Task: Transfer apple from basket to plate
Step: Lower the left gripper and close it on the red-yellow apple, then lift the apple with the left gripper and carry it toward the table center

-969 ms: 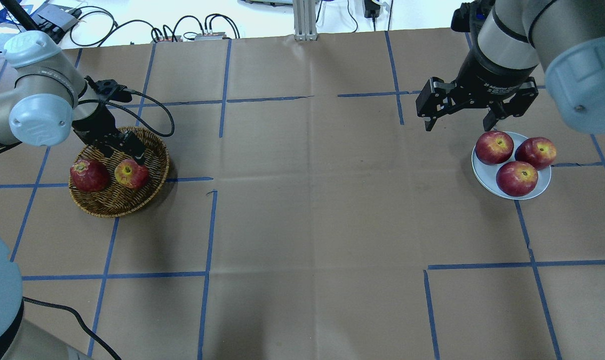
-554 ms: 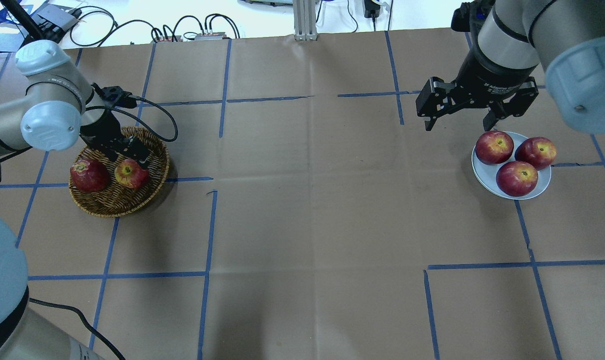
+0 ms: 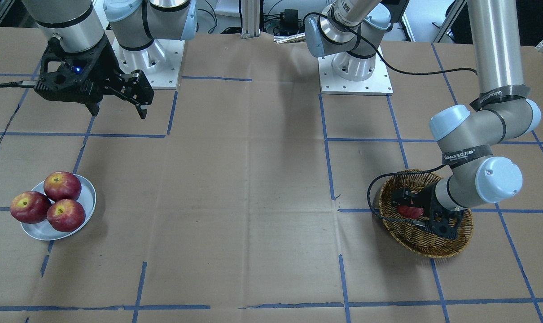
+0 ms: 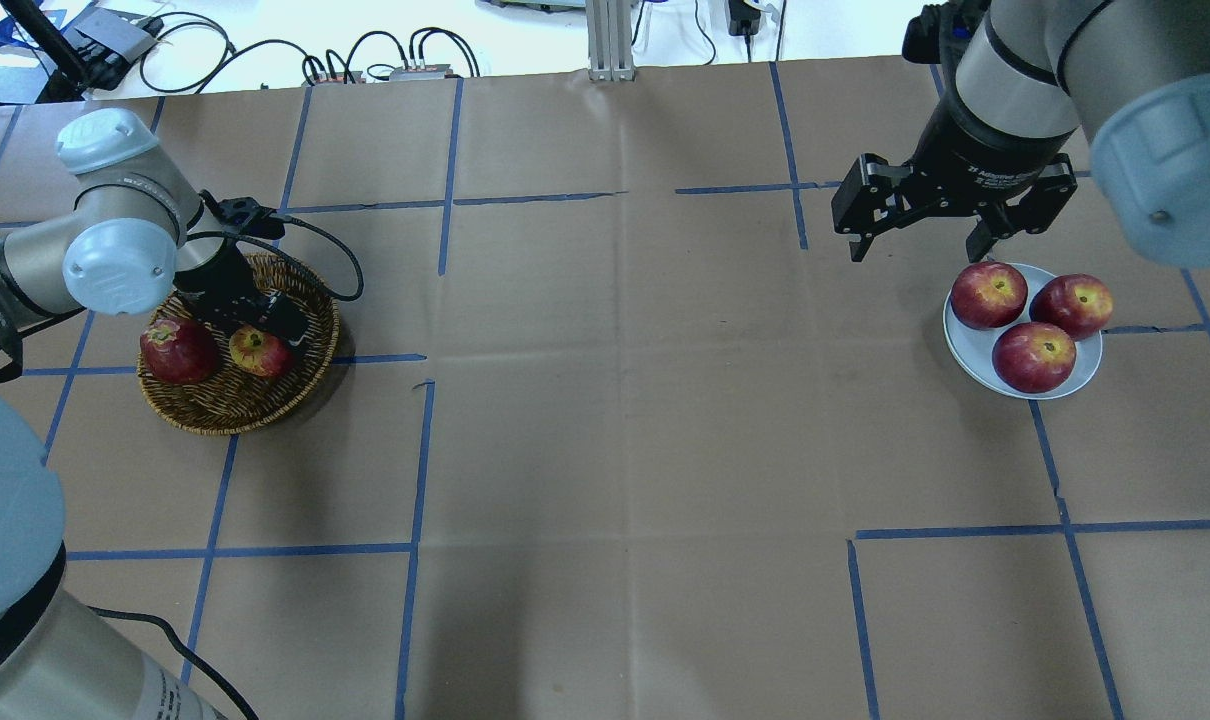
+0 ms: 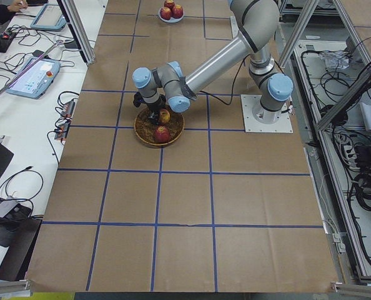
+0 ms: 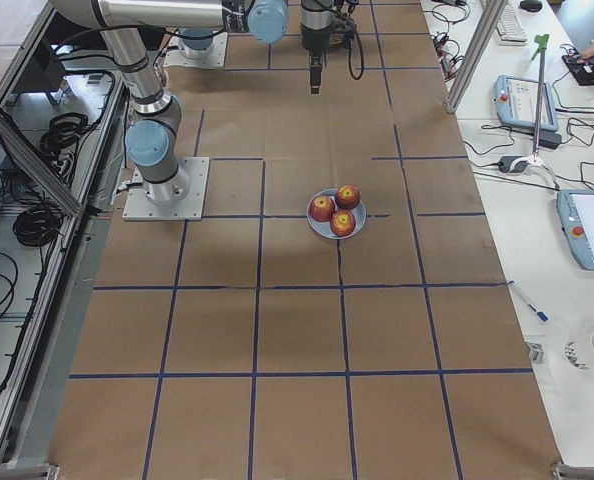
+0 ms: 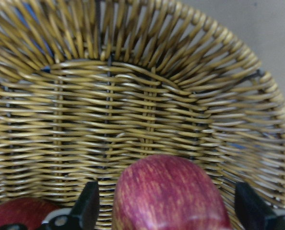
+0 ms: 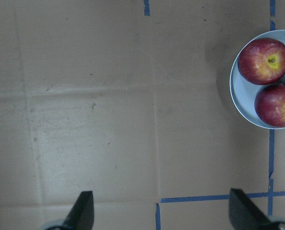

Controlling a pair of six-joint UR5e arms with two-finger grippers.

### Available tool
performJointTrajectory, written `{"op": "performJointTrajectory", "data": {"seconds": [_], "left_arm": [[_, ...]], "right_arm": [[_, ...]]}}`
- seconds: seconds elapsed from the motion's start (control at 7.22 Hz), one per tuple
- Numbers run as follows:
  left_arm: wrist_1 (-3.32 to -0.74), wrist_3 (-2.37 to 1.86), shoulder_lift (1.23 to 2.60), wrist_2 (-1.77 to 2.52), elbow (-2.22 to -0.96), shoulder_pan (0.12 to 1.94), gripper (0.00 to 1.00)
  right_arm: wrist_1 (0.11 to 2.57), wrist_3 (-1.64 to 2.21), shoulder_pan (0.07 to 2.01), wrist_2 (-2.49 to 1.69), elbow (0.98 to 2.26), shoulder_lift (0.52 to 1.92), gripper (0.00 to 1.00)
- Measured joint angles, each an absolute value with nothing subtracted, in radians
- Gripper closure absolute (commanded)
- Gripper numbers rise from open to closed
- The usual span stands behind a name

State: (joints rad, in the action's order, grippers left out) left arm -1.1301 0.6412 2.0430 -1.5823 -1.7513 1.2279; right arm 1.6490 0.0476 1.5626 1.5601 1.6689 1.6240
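Left hand (image 4: 270,335) is down inside basket (image 4: 215,418). Fingers (image 7: 87,211) are spread, one on each side of apple (image 4: 253,351). Wrist view shows a narrow gap of wicker between each finger and the fruit, so no pinch. Apple lies in basket, on the half nearer desk centre, just beside a darker apple (image 4: 177,350) in the same basket. Basket sits flat on desk (image 4: 615,420). Right hand (image 4: 917,248) is far across the desk from basket, above the surface, fingers spread wide, holding nothing. Plate (image 4: 973,342) lies well apart from basket, at the opposite end, carrying three red apples (image 4: 1033,357).
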Motion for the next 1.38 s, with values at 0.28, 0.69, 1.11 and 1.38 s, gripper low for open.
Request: {"op": "performJointTrajectory", "data": {"seconds": [0.28, 0.69, 1.11, 1.38], "left_arm": [[-1.13, 0.641, 2.045, -1.586, -1.754, 1.226, 0.48], [-1.157, 0.615, 2.007, -1.584, -1.726, 1.237, 0.48], [-1.233, 0.324, 1.896, -1.577, -1.698, 1.414, 0.47], [-1.243, 0.056, 1.883, -1.569, -1.683, 1.581, 0.47]], "right_arm": [[1.649, 0.048, 1.563, 1.56, 1.668, 1.624, 0.0], [1.649, 0.048, 1.563, 1.56, 1.667, 1.624, 0.0], [1.649, 0.048, 1.563, 1.56, 1.667, 1.624, 0.0], [1.649, 0.048, 1.563, 1.56, 1.667, 1.624, 0.0]]}}
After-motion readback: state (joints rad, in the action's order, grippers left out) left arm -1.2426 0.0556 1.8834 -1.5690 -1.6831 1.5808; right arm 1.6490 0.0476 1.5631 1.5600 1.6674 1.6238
